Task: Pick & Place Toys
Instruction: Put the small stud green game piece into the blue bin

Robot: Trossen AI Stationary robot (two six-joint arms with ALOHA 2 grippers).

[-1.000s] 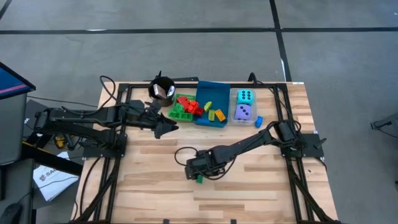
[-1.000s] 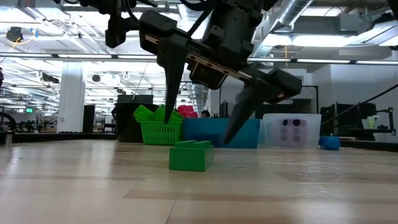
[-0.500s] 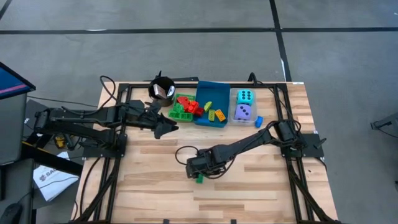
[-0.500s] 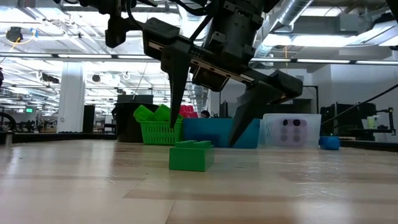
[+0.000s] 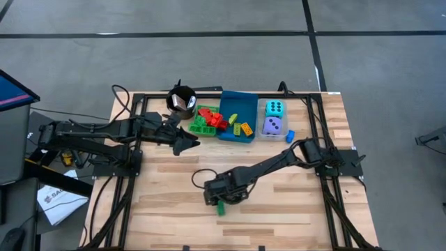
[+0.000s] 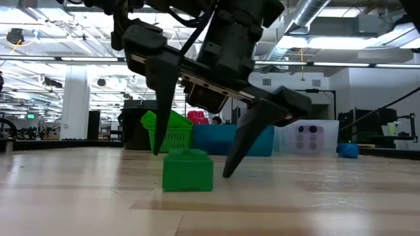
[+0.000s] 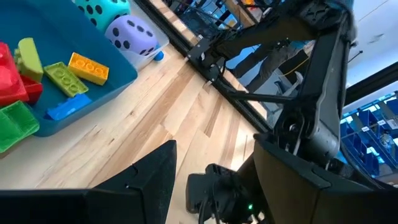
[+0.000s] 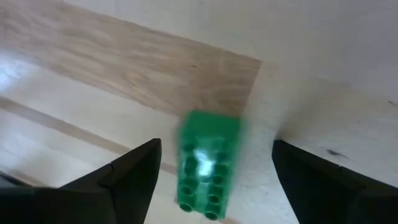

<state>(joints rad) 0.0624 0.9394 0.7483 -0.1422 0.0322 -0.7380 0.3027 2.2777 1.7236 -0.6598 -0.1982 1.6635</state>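
Right gripper low over the bench, fingers spread wide and pointing down, one tip either side of a green brick; brick lies flat on the wood between the tips, neither finger seen to touch it; nothing held; right wrist view has the same brick between the two dark fingers, studs up, blurred; from above the brick shows just beyond the right gripper, on the near-middle planks.

Left gripper hangs above the bench well away from the right gripper, toward the far side, fingers parted and empty; just beyond its tips sits the green tray with red and green bricks heaped in it; past that the blue tray with a yellow brick, a light green brick and a blue brick; farther along, the clear tray holding the cyan die and the purple die; a small blue piece on the wood beside the clear tray; a black cup stands at the far edge next to the green tray.
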